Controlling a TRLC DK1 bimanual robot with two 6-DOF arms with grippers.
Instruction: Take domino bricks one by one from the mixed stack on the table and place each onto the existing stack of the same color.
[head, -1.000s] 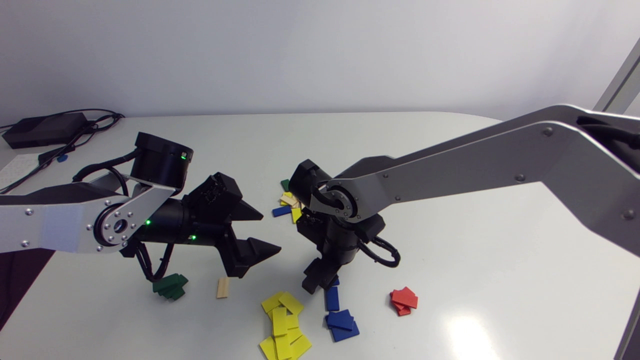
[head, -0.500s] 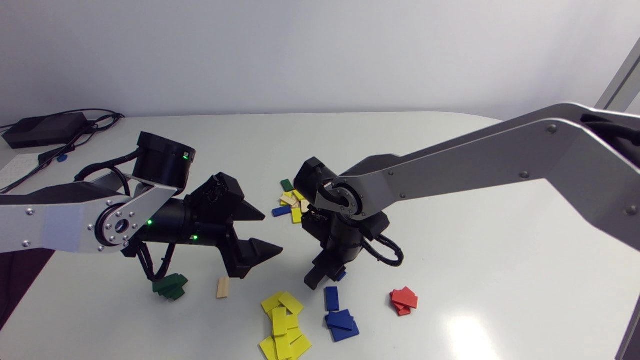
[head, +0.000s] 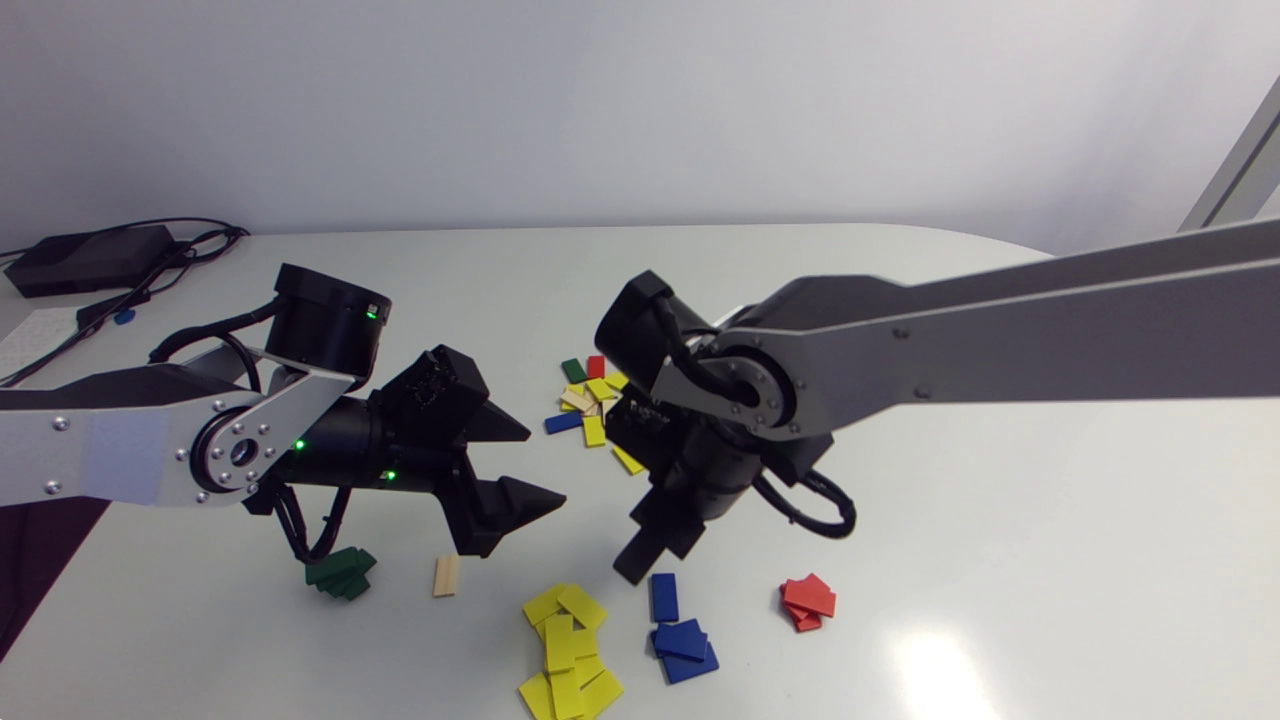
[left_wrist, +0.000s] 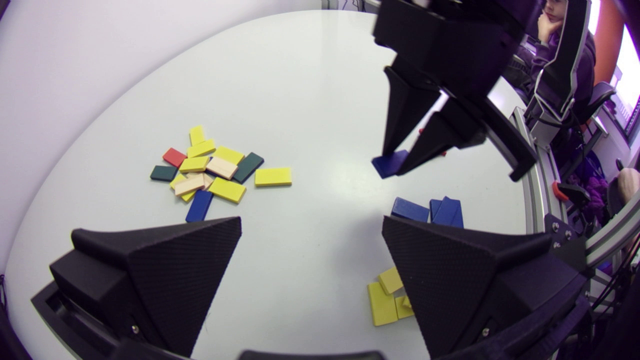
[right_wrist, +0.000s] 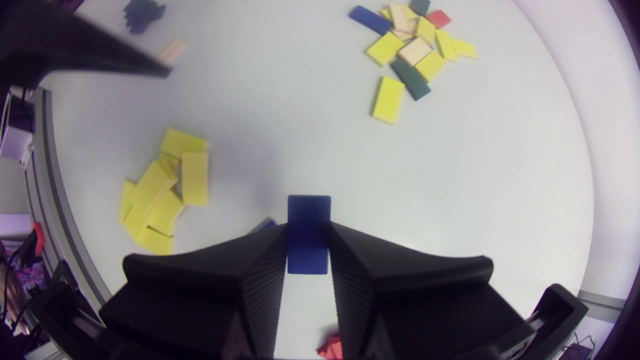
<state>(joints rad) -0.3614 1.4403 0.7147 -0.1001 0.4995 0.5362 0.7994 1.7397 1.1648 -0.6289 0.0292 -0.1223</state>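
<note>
My right gripper (head: 636, 568) hangs above the table's front middle, shut on a blue brick (right_wrist: 308, 220) that sticks out past its fingertips. The left wrist view shows the same blue brick (left_wrist: 389, 164) pinched at the tips of that right gripper (left_wrist: 396, 159); the head view hides it. Just below lie a single blue brick (head: 663, 597) and the blue pile (head: 684, 646). The mixed stack (head: 590, 400) of yellow, wood, green, red and blue bricks sits behind the gripper. My left gripper (head: 542, 465) hovers open and empty to the left.
Along the front lie a green stack (head: 342, 573), a lone wood brick (head: 446, 575), a spread yellow pile (head: 568, 650) and a red stack (head: 808, 603). One yellow brick (head: 628, 459) lies apart from the mixed stack. A black box with cables (head: 90, 258) is at the back left.
My right gripper closed on a blue brick beside the blue pile and rose with it, the arm lifting and swinging slightly right. The left arm stayed where it was.
</note>
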